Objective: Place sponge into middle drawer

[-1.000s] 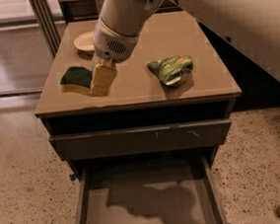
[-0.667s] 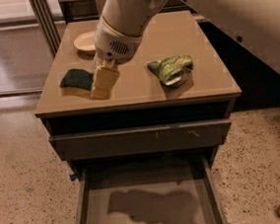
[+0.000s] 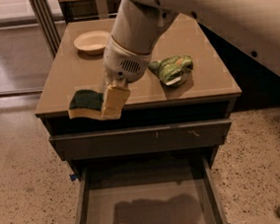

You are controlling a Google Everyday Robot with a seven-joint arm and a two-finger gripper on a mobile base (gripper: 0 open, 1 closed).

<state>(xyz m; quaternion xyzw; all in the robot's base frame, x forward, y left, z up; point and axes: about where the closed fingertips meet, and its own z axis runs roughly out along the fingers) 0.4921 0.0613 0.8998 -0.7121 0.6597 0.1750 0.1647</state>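
Note:
The sponge [image 3: 85, 103], yellow foam with a dark green top, is held at the front left edge of the cabinet top [image 3: 71, 71] and overhangs that edge. My gripper [image 3: 110, 104] reaches down from the white arm and is shut on the sponge's right end. One pale finger [image 3: 116, 99] shows in front of it. The middle drawer [image 3: 98, 219] is pulled open below, grey-brown with a flat bare floor that carries the arm's shadow. The sponge is above and behind the drawer's left part.
A green-and-white snack bag [image 3: 173, 69] lies on the right of the cabinet top and a pale bowl [image 3: 92, 41] at the back left. A shut drawer front with small scratches [image 3: 142, 139] sits above the open drawer. Speckled floor surrounds the cabinet.
The gripper has come forward from the middle left of the cabinet top to its front edge, carrying the sponge with it. The bag and bowl have not moved.

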